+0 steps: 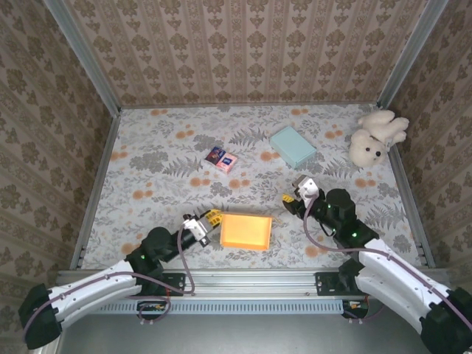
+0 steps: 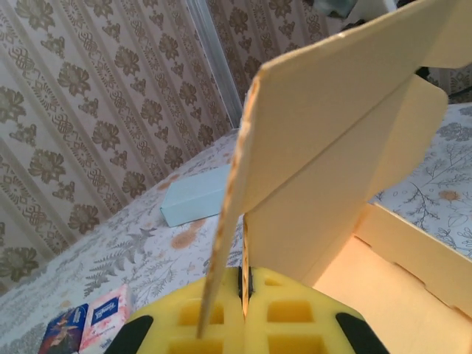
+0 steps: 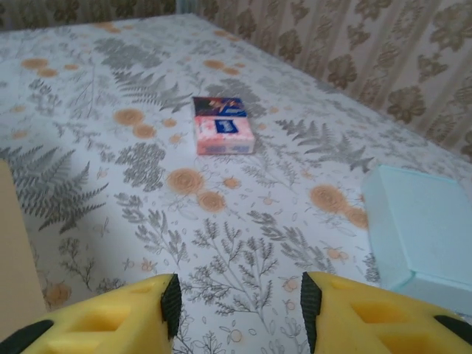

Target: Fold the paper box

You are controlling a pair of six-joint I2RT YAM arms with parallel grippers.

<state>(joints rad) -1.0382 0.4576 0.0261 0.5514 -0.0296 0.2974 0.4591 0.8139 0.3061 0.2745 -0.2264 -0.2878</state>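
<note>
walls [image 1: 243, 51]: brown damask wallpaper | tabletop [image 1: 162, 158]: grey and orange floral cloth | edges: aluminium rails [image 1: 96, 184]

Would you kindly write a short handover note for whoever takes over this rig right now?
Left gripper: shut on the left end of the upright lid at the back edge of the paper box.
Right gripper: open, empty, apart from the box, to its right.
Box: near the front of the table, between the arms.
Done: shallow tray shape, at least one low side wall up.
Left: fold the held lid in; other flaps unclear.
</note>
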